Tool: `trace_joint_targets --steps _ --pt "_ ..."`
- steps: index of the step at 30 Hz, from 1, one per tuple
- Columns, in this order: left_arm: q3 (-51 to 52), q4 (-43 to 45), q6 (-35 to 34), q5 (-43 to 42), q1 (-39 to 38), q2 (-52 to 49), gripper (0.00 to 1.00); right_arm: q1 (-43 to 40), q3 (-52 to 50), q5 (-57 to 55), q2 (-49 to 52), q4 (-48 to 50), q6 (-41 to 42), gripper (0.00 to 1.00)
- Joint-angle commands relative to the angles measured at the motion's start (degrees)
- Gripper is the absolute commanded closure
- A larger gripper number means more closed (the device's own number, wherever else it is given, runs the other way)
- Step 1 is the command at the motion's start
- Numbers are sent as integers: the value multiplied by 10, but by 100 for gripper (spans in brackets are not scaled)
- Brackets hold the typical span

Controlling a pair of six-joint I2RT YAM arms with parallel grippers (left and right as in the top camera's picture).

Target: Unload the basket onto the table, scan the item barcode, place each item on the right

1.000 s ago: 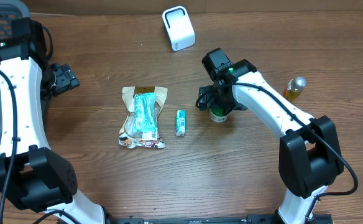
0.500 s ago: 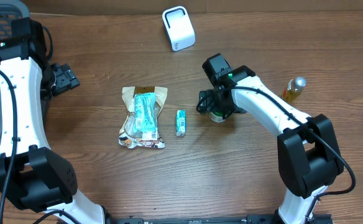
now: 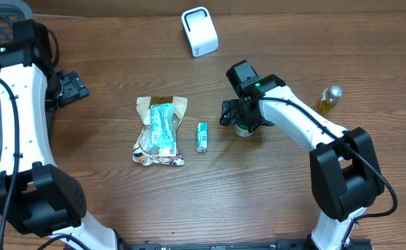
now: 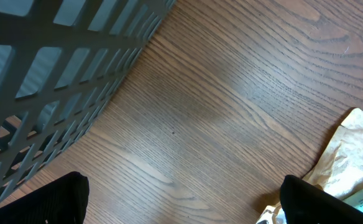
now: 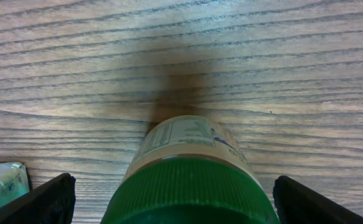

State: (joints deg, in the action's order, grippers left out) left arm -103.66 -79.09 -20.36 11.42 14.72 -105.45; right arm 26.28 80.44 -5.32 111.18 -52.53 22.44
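Two right fingers (image 5: pixel 41 200) spread wide either side of the green-capped bottle (image 5: pixel 188 180), standing on the table (image 5: pixel 293 74) just right of the teal packet (image 3: pixel 202 137), with nothing gripped yet. Best bet: sink lower, centre on the cap, close on the body beneath, keep the label clear for the white scanner (image 3: pixel 199 32). Over by the basket (image 4: pixel 57 74), the left fingers (image 4: pixel 38 202) hang open, empty.

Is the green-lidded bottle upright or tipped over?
Upright: the bottle stands on the table, green lid on top.
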Motion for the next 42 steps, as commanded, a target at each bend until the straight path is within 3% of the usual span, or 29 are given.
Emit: trace_joint_targets --steps 1,16,42 --pt "-10 0 11 8 2 -6 0 -2 -3 -2 1 2 1 2" --pt "-10 0 11 8 2 -6 0 -2 -3 -23 1 -5 1 0" --pt "-10 0 11 8 2 -6 0 -2 -40 -23 2 43 1 7"
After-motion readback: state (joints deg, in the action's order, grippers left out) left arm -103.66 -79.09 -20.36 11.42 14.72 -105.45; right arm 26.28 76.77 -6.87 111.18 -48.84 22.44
